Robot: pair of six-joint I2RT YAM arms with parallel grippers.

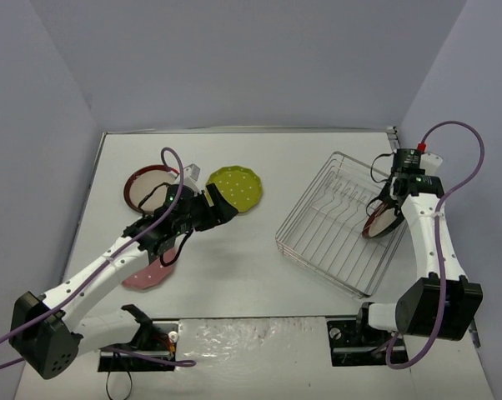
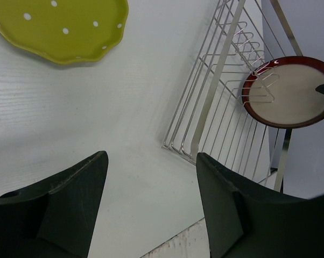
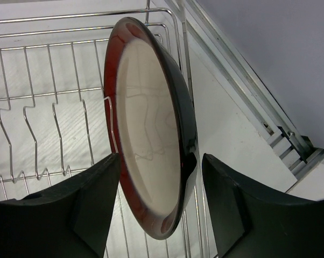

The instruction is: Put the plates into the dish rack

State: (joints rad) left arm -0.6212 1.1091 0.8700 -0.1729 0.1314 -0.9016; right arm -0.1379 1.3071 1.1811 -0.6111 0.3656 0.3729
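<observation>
A dark-red-rimmed plate (image 3: 151, 134) stands on edge among the prongs at the right side of the dish rack (image 1: 334, 233). My right gripper (image 3: 159, 183) straddles its lower rim, open, with the rim almost against the right finger. Left of the rack, my left gripper (image 1: 226, 204) hangs open over bare table with nothing between its fingers (image 2: 76, 188). Just beyond it lies the yellow-green dotted plate (image 1: 238, 185). A second red-rimmed plate (image 1: 143, 185) lies at the far left, partly hidden by the arm. The pink plate (image 1: 147, 273) lies under the left arm.
The table's raised metal edge (image 3: 243, 102) runs close along the rack's right side. Purple cables loop over both arms. Grey walls close in the table on three sides.
</observation>
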